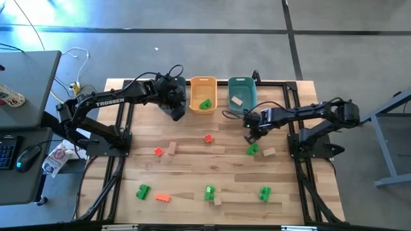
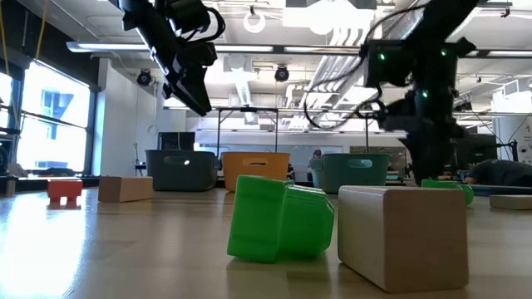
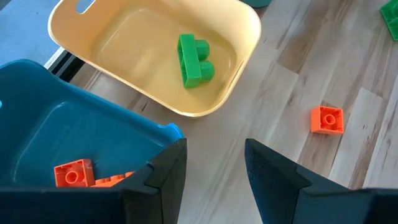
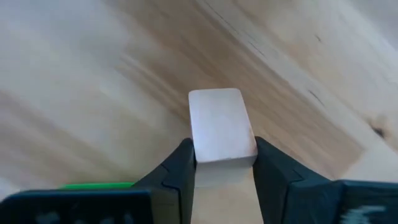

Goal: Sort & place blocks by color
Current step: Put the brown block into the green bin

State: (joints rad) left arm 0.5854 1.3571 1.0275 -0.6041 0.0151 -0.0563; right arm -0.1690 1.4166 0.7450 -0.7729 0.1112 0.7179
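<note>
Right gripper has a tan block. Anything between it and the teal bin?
Nothing visible. The right gripper is shut on the tan block, just in front of the teal bin; only bare table lies between.

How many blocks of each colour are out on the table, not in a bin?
Green blocks: 4
Red-orange blocks: 3
Tan blocks: 4, counting the tan block clamped in the right gripper
Total: 11
</note>
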